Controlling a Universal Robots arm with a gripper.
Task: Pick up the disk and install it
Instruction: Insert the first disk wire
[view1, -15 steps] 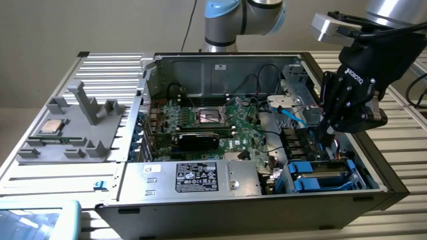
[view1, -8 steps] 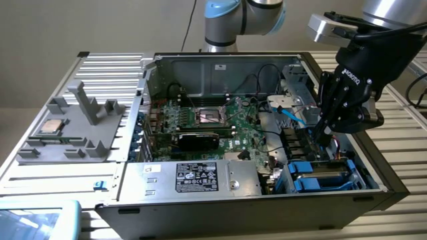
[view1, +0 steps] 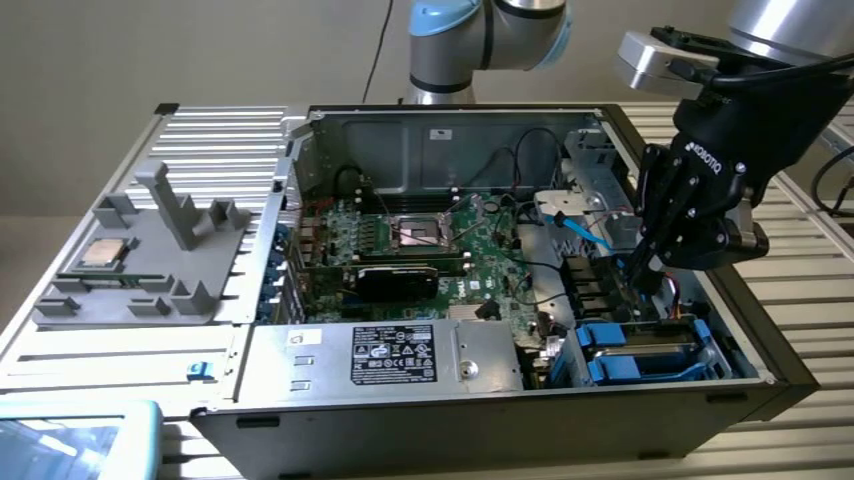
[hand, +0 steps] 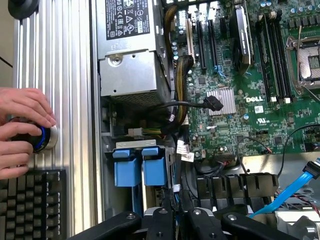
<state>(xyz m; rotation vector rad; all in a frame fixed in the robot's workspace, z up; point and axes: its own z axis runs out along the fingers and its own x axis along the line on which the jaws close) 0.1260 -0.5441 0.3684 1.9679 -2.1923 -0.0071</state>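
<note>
Two bright blue carriers (hand: 134, 171) stand side by side in the drive bay (view1: 643, 352) at the near corner of the open computer case, on the exterior view's right. Of the disk I see just these blue frames; its silver body and white label are hidden. My gripper (view1: 646, 268) hangs just above that bay, pointing down into the case, most likely gripping something thin. In the wrist view its black linkages (hand: 177, 222) sit right beside the blue carriers.
The motherboard (view1: 427, 240) and the power supply (view1: 387, 355) fill the case. A blue cable (view1: 587, 235) runs loose near the bay. A grey holder with a processor chip (view1: 100, 255) lies on the exterior view's left. A person's hands (hand: 20, 127) rest on a round button beside a keyboard (hand: 30, 205).
</note>
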